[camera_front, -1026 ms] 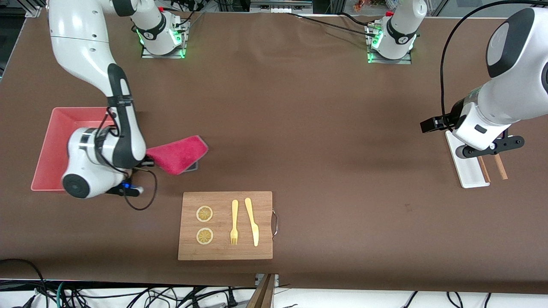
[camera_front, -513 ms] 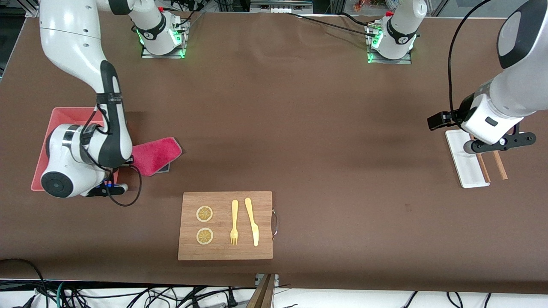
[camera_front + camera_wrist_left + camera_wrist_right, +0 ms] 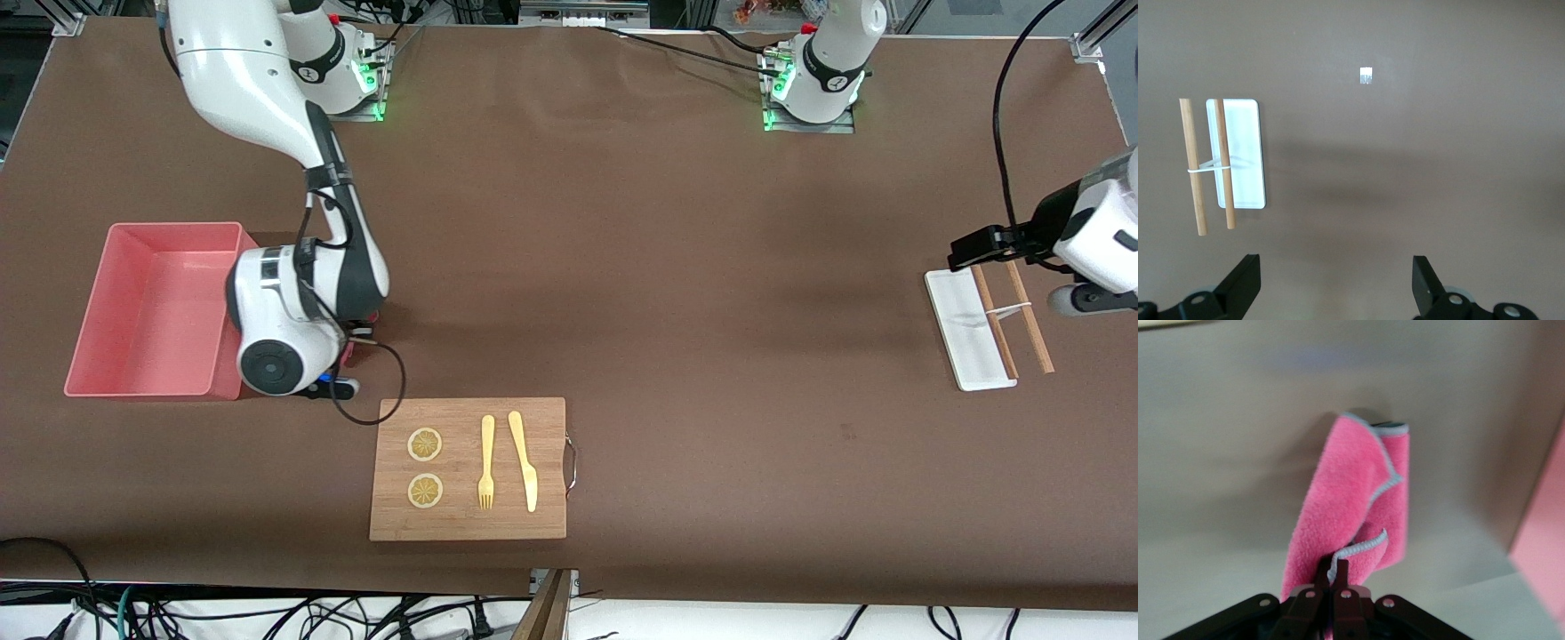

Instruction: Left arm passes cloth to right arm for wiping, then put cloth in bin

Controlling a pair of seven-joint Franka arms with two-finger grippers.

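1. Brown matting covers the whole table [image 3: 676, 267], with both arm bases along its edge farthest from the front camera.
2. The right arm [image 3: 267, 107] bends down beside the bin, its wrist just off the bin's corner toward the cutting board.
3. The left arm [image 3: 1098, 236] waits at its own end of the table, beside the white tray.
4. The bin [image 3: 89, 356] sits at the right arm's end, with nothing lying in it.
5. The cutting board [image 3: 551, 524] lies near the front camera, carrying two lemon slices [image 3: 425, 444], a fork [image 3: 486, 462] and a knife [image 3: 524, 462].
6. The white tray [image 3: 965, 356] has two wooden sticks [image 3: 1031, 320] beside it, one resting across its edge.
7. The right gripper [image 3: 1332, 573] pinches the cloth [image 3: 1345, 500] tight between closed fingers; the cloth hangs folded just beside the bin.
8. The left gripper [image 3: 1336, 283] hangs over bare matting, fingers spread wide and holding nothing.
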